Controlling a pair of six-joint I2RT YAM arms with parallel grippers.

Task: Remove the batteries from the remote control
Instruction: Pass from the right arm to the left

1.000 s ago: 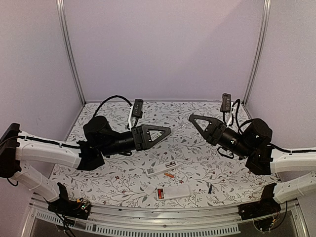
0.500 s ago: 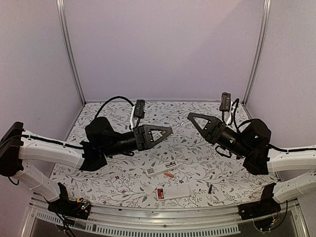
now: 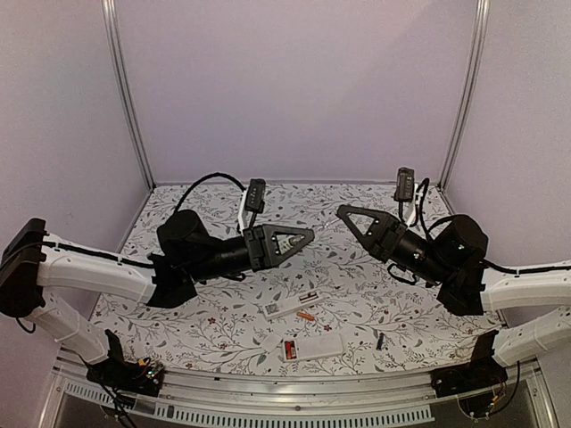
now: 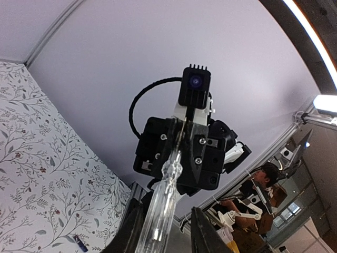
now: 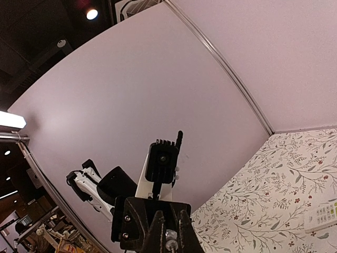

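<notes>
both arms have eased inward, left gripper [image 3: 310, 235] jaws narrowing, how far i cannot tell, right gripper [image 3: 342, 210] jaws clenched; the batteries [image 3: 306, 316] lie on the desk [image 3: 223, 323] at 6 o'clock, so unloading looks nearly done.

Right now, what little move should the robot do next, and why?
Probably close the left gripper further, to grip the clear piece reaching across from the right one. The near remote's back looks open with a red battery still inside, while an orange battery already lies loose by the other remote. Both the left and the right gripper hang high above the table, touching neither remote.
</notes>
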